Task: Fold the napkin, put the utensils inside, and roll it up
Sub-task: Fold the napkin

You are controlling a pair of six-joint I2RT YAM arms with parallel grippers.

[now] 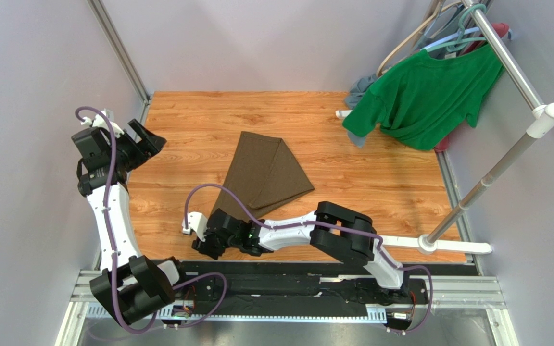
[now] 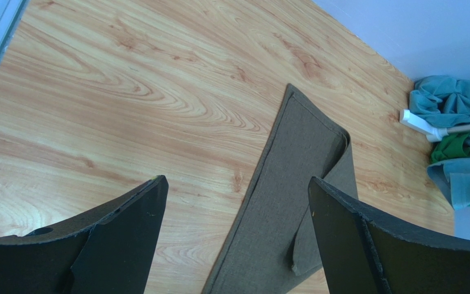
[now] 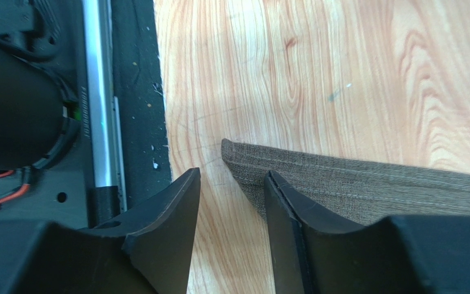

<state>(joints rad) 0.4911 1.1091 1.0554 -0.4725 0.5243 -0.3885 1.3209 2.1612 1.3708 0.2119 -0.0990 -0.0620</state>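
Napkin position: the napkin (image 1: 267, 173) was laid flat on the bare wood of the table (image 1: 186, 115), about mid-table, folded over on itself into a rough wedge with a doubled layer seen along one side.
Napkin handling: it was judged soft, light and limp. The woven cloth would be expected to drape and sag once lifted, and a single layer could be peeled away from the one beneath if only that layer were caught.
Where to grip: the near corner, where hem and layers meet, was judged the best hold. A pinch through all layers there would be needed to keep the fold together.
Right gripper: the right gripper (image 3: 232, 173) was held low at that near corner. Its jaws were partly parted, the corner tip reached into the gap, and nothing was clamped.
Left gripper: the left gripper (image 2: 236, 182) was held above the table's left side with jaws spread wide and empty, the napkin seen beyond them.
Utensils: none could be found in any view.
Slip risk: the smooth tabletop was judged likely to let the cloth slide when pushed.
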